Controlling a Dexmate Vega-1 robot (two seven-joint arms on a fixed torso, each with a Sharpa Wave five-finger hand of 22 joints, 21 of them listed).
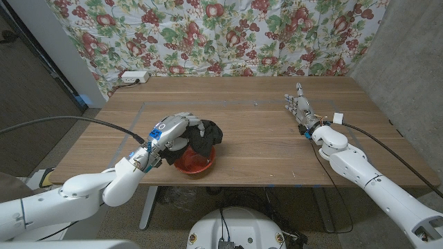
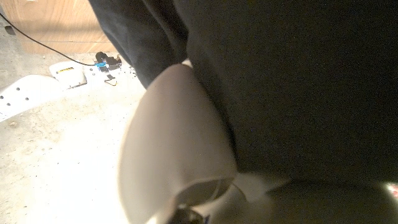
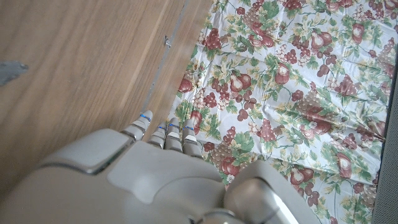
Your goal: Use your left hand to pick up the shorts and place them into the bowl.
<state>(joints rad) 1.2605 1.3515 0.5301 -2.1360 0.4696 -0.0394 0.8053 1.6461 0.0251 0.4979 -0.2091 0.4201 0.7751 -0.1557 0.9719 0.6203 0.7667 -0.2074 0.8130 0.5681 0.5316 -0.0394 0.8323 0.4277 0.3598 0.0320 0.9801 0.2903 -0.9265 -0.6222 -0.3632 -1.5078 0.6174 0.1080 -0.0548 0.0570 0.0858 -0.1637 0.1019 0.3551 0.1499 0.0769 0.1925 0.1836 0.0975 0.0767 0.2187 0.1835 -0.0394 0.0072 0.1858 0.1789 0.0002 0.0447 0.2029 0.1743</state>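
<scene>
Dark shorts are bunched in my left hand, which grips them just above a red bowl near the table's front edge. Part of the cloth hangs down into the bowl. In the left wrist view the black shorts press close against my pale fingers. My right hand is held above the table at the right, fingers straight and together, holding nothing. The right wrist view looks along the back of that hand toward the fruit-patterned cloth.
A fruit-patterned cloth hangs behind the wooden table. A white power strip lies at the back left corner. A black cable runs along my right arm.
</scene>
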